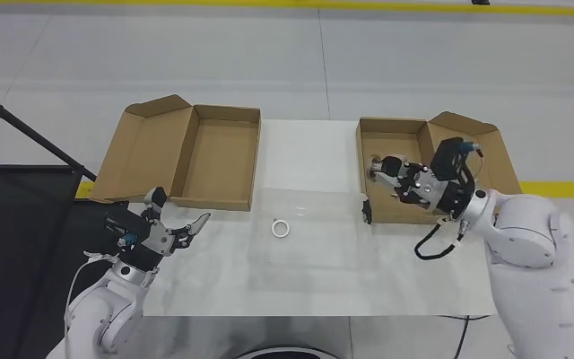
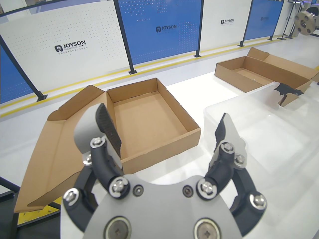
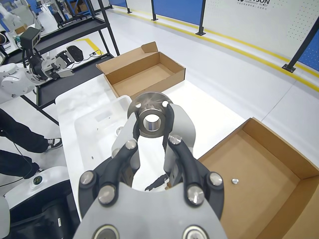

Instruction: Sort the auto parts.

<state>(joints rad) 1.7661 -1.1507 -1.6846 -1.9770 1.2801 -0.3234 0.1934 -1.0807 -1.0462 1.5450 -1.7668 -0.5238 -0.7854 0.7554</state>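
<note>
The white table (image 1: 224, 287) bore two open cardboard boxes, the left box (image 1: 220, 157) and the right box (image 1: 395, 144), with a clear bin (image 1: 309, 199) between them. From above, the right gripper (image 1: 395, 170) hung over the right box. Its wrist view showed it pinching a shiny metal flange (image 3: 151, 115) by the bored hub. The left gripper (image 2: 164, 123) stood spread wide near the left box, holding nothing. A white ring (image 1: 281, 229) lay in the bin, and a small silver piece (image 3: 235, 181) sat on the right box's floor.

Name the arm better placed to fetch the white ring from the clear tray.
Probably left. The left gripper is open and near the white ring; the right gripper is shut on a metal flange.
</note>
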